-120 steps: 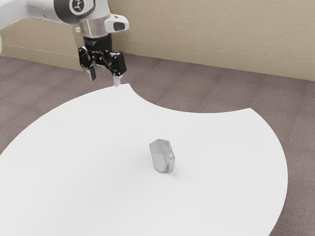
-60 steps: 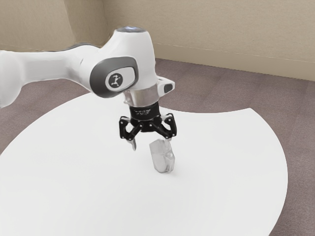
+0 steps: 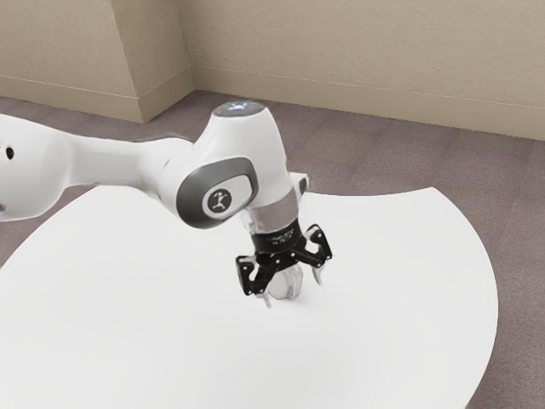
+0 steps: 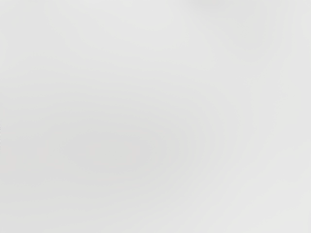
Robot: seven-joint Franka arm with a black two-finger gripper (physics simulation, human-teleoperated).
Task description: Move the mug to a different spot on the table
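- Now, in the exterior view, the white arm (image 3: 111, 166) comes in from the exterior view's left and bends down over the middle of the table (image 3: 409, 324).
- The table is white and round, with a curved piece cut out of its far edge.
- The black gripper (image 3: 291, 289) points down, very low above the table top.
- The mug (image 3: 289, 286) is pale grey and stands on the table near its middle, directly under the hand.
- The black hand covers most of the mug, so only a small part of its body shows between the fingers (image 3: 266, 297).
- The jaws stand wide apart, one finger on each side of the mug. I see no finger pressing on it.
- Whether the mug is fully upright, I cannot tell, because the hand covers its top.
- Around the table lies a brownish floor (image 3: 477, 162), and behind it stands a beige wall (image 3: 383, 43).
- In the wrist view, a pale blurred surface (image 4: 155, 116) lies close under the hand, almost white, and a little darker near one corner.
- I cannot tell whether this surface is the table top or the mug.
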